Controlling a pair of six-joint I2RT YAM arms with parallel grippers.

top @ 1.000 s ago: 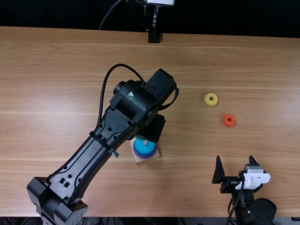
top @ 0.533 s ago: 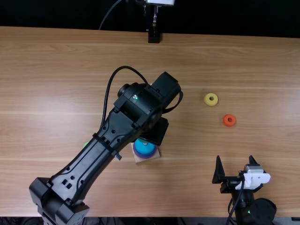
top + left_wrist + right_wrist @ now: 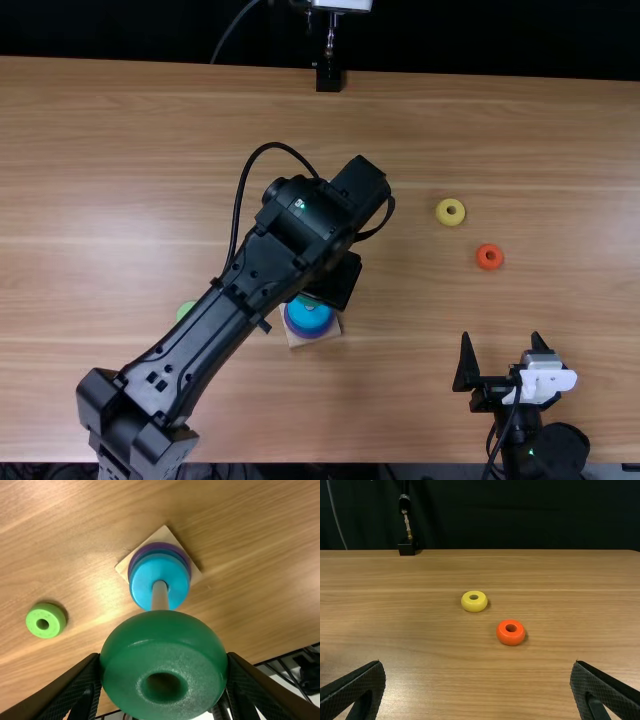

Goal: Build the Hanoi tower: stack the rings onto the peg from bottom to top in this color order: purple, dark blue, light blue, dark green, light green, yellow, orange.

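In the top view the left arm [image 3: 215,325] leans over the wooden base [image 3: 296,343] on the bench [image 3: 500,140], where the purple ring [image 3: 312,335] lies under the light blue ring [image 3: 308,315]; the light green ring [image 3: 185,310] lies partly under the arm's span, and if that link dips during the lowering it might knock it. The right arm [image 3: 515,410] is near the bench's near edge, its jaws spread and empty. In the left wrist view the left jaws grip the dark green ring [image 3: 165,655] by its sides, and the peg [image 3: 159,596] rises toward it from the stack, with a dark blue ring [image 3: 167,552] between purple and light blue. I cannot tell whether hole and peg line up; a small sideways error would land the rim on the peg's tip, and pressing on could tilt the ring in the grip or shove the base. Letting go too soon, before the peg is well inside the hole, could drop it off to one side. In the right wrist view the yellow ring [image 3: 474,607] and orange ring [image 3: 510,638] lie flat on the bench, apart, beyond the open right jaws.
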